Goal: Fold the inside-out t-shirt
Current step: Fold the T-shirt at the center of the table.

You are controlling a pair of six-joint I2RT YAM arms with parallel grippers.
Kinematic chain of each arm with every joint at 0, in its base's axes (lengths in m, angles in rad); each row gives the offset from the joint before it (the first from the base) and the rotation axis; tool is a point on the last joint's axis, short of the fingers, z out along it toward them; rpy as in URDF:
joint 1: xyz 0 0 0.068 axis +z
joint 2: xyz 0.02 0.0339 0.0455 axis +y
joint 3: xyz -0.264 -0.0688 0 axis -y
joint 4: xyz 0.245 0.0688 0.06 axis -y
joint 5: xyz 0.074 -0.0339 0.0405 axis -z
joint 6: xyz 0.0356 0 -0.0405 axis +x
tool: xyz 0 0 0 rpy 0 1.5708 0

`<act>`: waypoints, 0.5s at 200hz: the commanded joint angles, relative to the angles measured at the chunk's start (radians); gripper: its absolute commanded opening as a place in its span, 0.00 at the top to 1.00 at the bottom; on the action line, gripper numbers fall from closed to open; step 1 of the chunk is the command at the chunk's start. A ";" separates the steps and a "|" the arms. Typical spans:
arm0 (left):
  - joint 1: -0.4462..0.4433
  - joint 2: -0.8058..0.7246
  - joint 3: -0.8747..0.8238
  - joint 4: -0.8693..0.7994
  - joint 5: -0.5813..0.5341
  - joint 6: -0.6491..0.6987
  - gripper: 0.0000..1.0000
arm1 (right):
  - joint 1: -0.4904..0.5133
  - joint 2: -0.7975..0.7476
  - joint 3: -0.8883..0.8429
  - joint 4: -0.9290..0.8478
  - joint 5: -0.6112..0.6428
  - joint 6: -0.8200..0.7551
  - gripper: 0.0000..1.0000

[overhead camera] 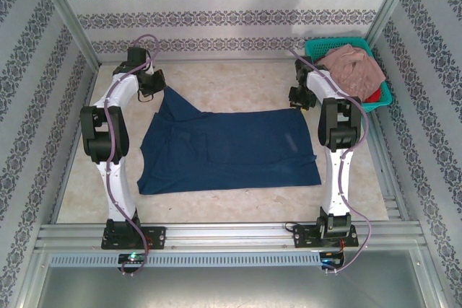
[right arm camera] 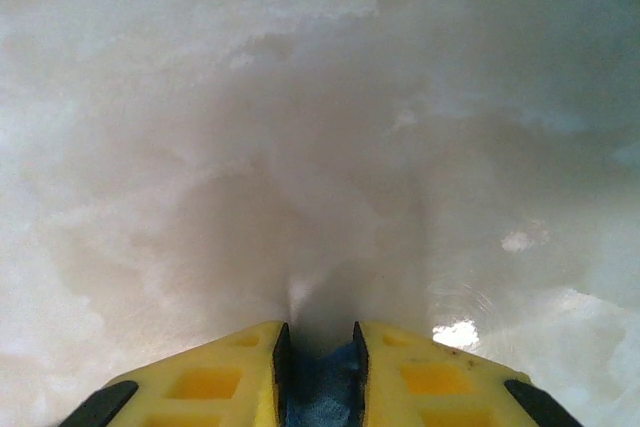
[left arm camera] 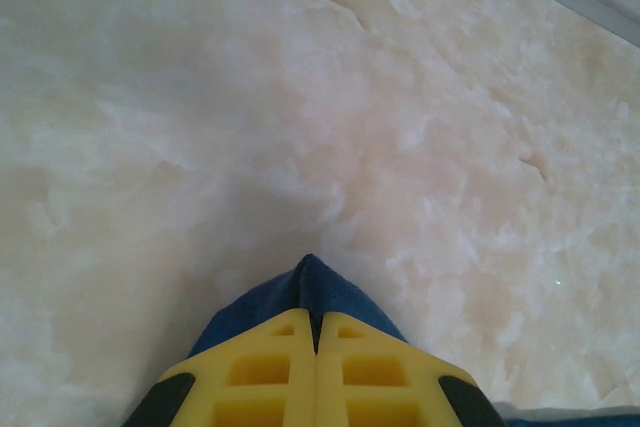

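Top external view: the shirt (overhead camera: 231,151) lies spread flat and wrinkled in the middle of the table (overhead camera: 238,84), its long edge running left to right. The left gripper (overhead camera: 149,90) sits at the shirt's far left corner, where the cloth is drawn up into a point. The right gripper (overhead camera: 297,97) sits at the far right corner. A basket (overhead camera: 382,95) stands at the table's far right, well apart from the shirt, with a pink garment (overhead camera: 354,68) heaped in it.

Left wrist view: the left gripper (left arm camera: 315,315) is clenched, its yellow fingers pressed together on a fold of shirt (left arm camera: 308,282) that pokes out beyond the tips above the pale table (left arm camera: 300,97).

Right wrist view: the right gripper (right arm camera: 318,332) has its fingers a narrow gap apart, and blue shirt cloth (right arm camera: 320,392) fills that gap, not yet grasped between them.
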 commanded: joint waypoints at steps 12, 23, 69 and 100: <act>-0.005 -0.042 0.041 -0.013 0.007 -0.006 1.00 | -0.006 0.026 0.042 -0.019 0.012 -0.034 0.79; -0.005 -0.045 0.061 -0.026 0.011 -0.008 1.00 | -0.002 0.017 0.050 -0.015 0.016 -0.051 0.81; -0.005 -0.152 0.001 -0.053 0.036 -0.060 1.00 | 0.007 -0.102 -0.048 0.047 0.024 -0.127 0.94; -0.005 -0.315 -0.183 -0.001 0.051 -0.127 1.00 | 0.008 -0.209 -0.154 0.093 0.025 -0.171 0.96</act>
